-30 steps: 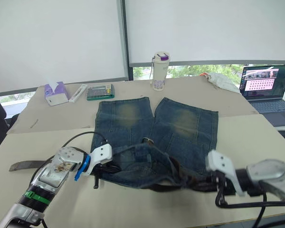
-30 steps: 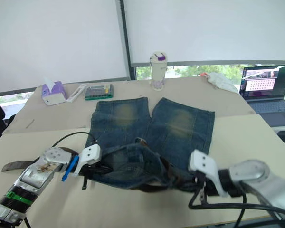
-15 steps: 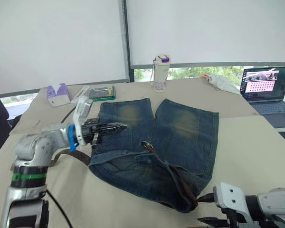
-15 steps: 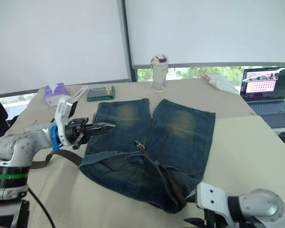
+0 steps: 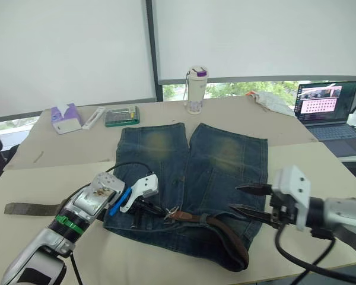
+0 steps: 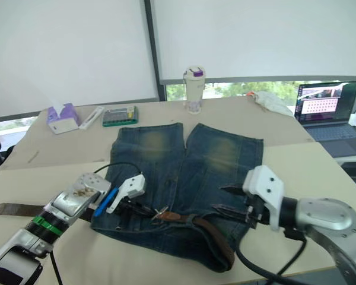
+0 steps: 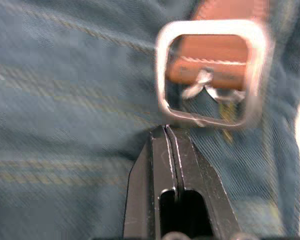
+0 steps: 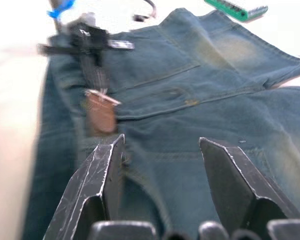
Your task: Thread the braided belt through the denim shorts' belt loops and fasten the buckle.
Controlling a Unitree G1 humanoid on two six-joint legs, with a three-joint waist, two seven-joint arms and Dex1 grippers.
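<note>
From my head, the denim shorts (image 5: 193,172) lie on a beige table (image 5: 320,160); a laptop (image 5: 327,110) is at 2 o'clock, under white window blinds (image 5: 71,47). The braided belt (image 5: 216,228) curves along the waistband. At my left wrist, my left gripper (image 7: 166,131) is closed against the buckle (image 7: 210,72). At my right wrist, my right gripper (image 8: 162,142) is half open over the denim.

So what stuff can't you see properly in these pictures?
- The belt loops: too small to pick out on the denim shorts in the eye views.
- The braided belt: part of it lies hidden between its bare end and the waistband, behind the left arm.
- The buckle: blurred in the left wrist view, so its pin is unclear; the left gripper is shut at the edge of its frame.
- The laptop: its screen is too small to read.
</note>
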